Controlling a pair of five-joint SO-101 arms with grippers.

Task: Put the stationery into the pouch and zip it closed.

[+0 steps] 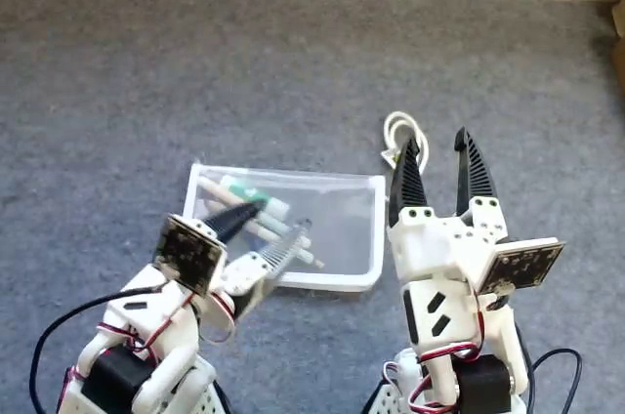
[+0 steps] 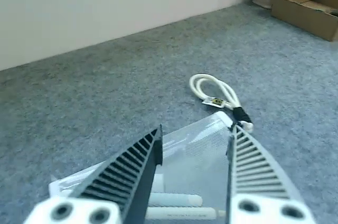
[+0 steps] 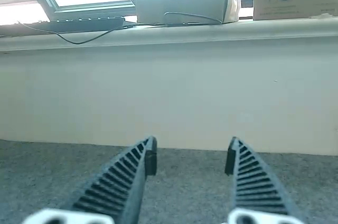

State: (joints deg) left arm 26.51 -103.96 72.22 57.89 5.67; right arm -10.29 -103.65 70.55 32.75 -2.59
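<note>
- Partly open, the left gripper (image 2: 196, 131) pinches nothing. Its two tapered fingers (image 2: 132, 174) have ribbed inner faces and hang over the pouch with the mesh showing between them.
- In the high view this gripper (image 1: 281, 221) sits above the pouch's near-left part, with one finger dark and the other pale.
- One pouch (image 1: 352, 214) lies flat on the carpet between the two arms. It is rectangular and see-through, with a fine mesh face (image 2: 203, 147) and a white rim.
- Within the pouch's outline lie slim white cylindrical pens (image 1: 283, 209). At least three can be counted, one with a green end, and the gripper hides part of the bundle. The left wrist view shows two of them (image 2: 177, 200) lying side by side.
- One white cord (image 1: 400, 131), smooth and round, is looped at the pouch's far right corner. It carries one small tag (image 2: 213, 102) and ends in a short black piece at that corner.
- The right gripper (image 1: 437, 141) is also partly open and empty, with two black ribbed fingers (image 3: 119, 184). It stands just beside the pouch's right edge, next to the cord loop.
- The carpet (image 1: 146, 72) is grey and short-piled.
- One brown cardboard box (image 2: 309, 2) sits far off by the pale wall.
</note>
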